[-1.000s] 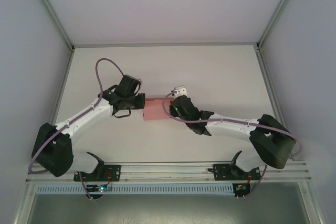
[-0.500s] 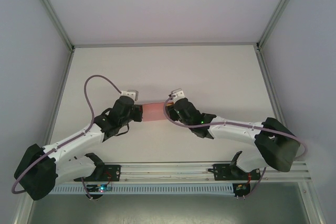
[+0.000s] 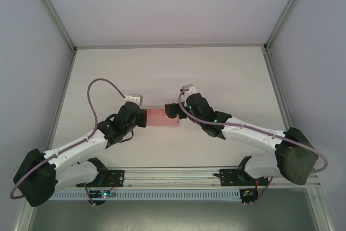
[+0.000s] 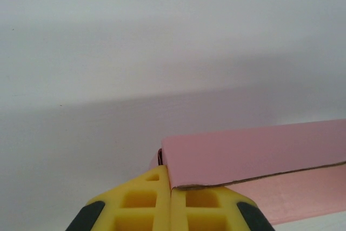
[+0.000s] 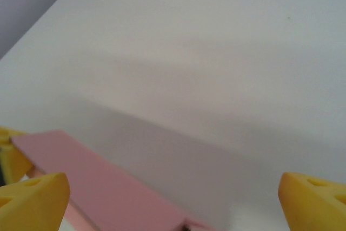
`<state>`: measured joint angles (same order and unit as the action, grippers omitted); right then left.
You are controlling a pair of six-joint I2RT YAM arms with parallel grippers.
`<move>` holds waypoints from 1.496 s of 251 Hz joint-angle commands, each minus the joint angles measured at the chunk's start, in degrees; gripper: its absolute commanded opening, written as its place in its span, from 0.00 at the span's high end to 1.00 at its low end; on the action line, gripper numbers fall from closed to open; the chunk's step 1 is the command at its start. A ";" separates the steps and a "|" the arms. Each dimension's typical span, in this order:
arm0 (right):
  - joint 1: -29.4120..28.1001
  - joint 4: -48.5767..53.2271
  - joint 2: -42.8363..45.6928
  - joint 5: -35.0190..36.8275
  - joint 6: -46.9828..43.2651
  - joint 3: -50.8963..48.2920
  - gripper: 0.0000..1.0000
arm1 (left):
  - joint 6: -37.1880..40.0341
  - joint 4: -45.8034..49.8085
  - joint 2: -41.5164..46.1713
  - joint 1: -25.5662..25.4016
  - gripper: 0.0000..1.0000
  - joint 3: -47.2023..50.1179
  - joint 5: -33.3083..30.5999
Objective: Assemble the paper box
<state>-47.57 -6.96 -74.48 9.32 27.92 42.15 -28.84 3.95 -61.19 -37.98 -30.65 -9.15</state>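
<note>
Wrist view, left gripper (image 4: 171, 189): yellow pads pressed tight together, pinching end edge of paper box (image 4: 254, 152). Pinch point partly hidden behind pads. Paper box cut off at right frame edge. Other wrist view, right gripper (image 5: 173, 185): jaws wide apart, nothing held, fingers cropped at bottom corners. Paper box (image 5: 97, 182) lies low-left between them, near end cropped. Top view: paper box (image 3: 161, 117) bridges gap between left gripper (image 3: 142, 117) and right gripper (image 3: 174, 113), mid table (image 3: 227, 74). Its right end hidden under right gripper. Fold state unclear. Resting or lifted, cannot tell.
</note>
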 commanded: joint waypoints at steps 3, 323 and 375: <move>0.82 3.71 -0.11 -1.47 5.74 3.15 0.02 | -0.92 5.90 -1.12 -1.95 1.00 0.29 -0.80; 0.22 1.83 -8.53 -5.78 26.16 -11.25 0.51 | 0.54 16.69 -0.05 -4.02 0.63 -7.77 3.29; 0.13 2.56 -8.49 -4.41 27.97 -12.00 0.59 | -0.84 22.39 0.46 -3.99 0.45 -14.00 6.83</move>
<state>-46.76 -17.19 -79.57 3.05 54.39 34.04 -28.42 22.04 -61.76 -40.95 -39.72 -6.13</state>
